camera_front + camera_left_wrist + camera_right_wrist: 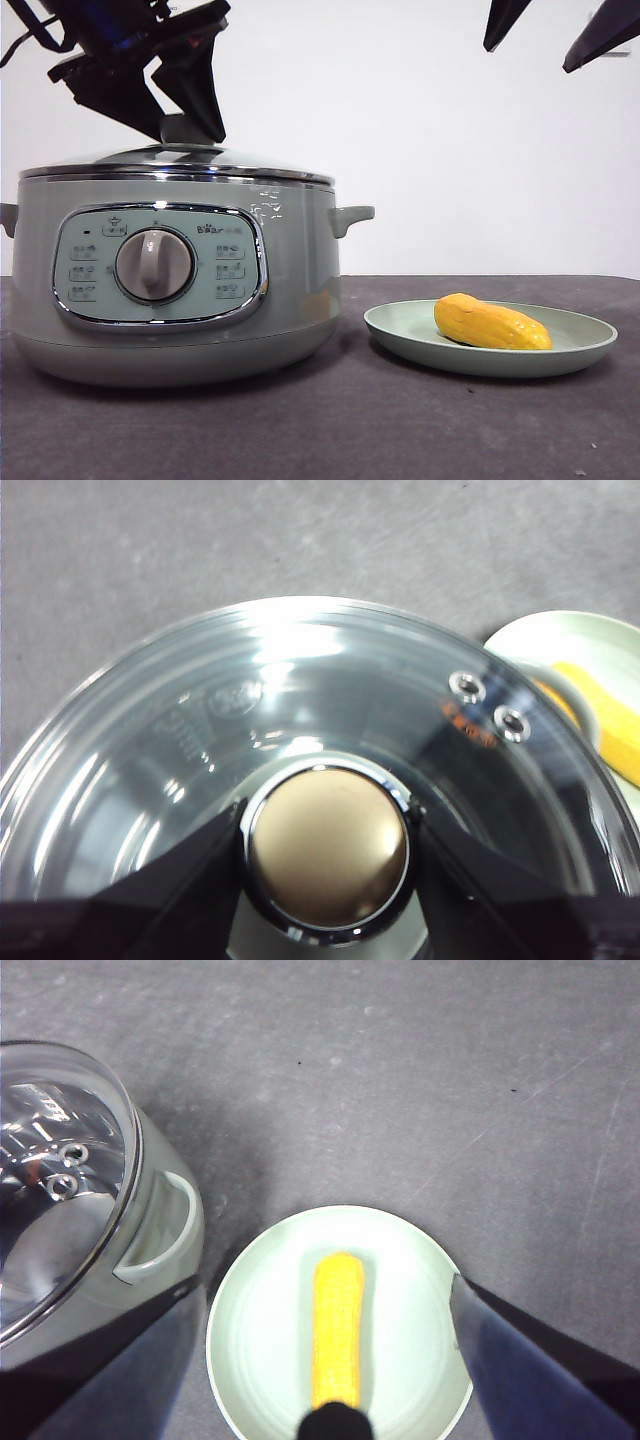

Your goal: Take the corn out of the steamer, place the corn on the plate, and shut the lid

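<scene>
The corn (491, 323) lay on the plate (590, 345) at lower right of the front view, and the lid (120, 160) sat on the steamer (300, 290) at left; only release seemed left. The left end effector (326, 852) pinched the lid's knob (328, 845), clearest in its wrist view. The right end effector (325, 1360) hung spread above the plate.

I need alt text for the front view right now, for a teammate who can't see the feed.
A sage-green steamer sits with its glass lid on, and the left claw is at the lid's knob from above. Beside the steamer, a yellow corn lies on a pale green plate. The right claw shows only as dark tips in the top corner, above the plate.
</scene>
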Robot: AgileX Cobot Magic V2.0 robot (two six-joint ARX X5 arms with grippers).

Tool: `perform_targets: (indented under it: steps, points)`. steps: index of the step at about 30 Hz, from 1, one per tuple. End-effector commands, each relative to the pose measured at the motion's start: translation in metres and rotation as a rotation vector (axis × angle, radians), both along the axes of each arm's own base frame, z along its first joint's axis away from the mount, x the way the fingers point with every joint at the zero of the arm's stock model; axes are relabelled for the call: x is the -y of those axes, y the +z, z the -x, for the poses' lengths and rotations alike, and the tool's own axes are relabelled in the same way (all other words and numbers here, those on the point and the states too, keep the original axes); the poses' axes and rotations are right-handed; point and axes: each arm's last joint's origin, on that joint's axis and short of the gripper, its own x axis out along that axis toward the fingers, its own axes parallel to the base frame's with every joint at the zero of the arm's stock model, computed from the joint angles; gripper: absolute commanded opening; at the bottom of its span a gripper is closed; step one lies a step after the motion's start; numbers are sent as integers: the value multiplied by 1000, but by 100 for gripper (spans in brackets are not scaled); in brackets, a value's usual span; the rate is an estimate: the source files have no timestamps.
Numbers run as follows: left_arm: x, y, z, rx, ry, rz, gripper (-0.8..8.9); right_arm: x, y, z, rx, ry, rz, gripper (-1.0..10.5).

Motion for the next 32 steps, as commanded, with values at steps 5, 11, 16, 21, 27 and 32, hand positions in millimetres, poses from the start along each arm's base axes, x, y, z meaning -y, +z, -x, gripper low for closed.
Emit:
perform_targets:
  steps: [5,11,16,21,27,32]
  points:
    - [-2,-7,3,-10,23,-14,-8,0,-1,0,-2,-7,-2,409]
    - [-2,-7,3,-7,23,-12,237,0,-1,0,-3,-5,-3,409]
    - [-2,-6,2,-2,23,-9,463,0,-1,0,-5,-5,-2,409]
    - [-1,-4,2,13,23,0,463,0,-2,1,-13,-5,2,409]
    - [-5,8,9,56,23,23,463,1,-4,2,-36,-5,14,409]
    - [-17,27,31,77,19,48,443,2,-5,5,-54,10,37,406]
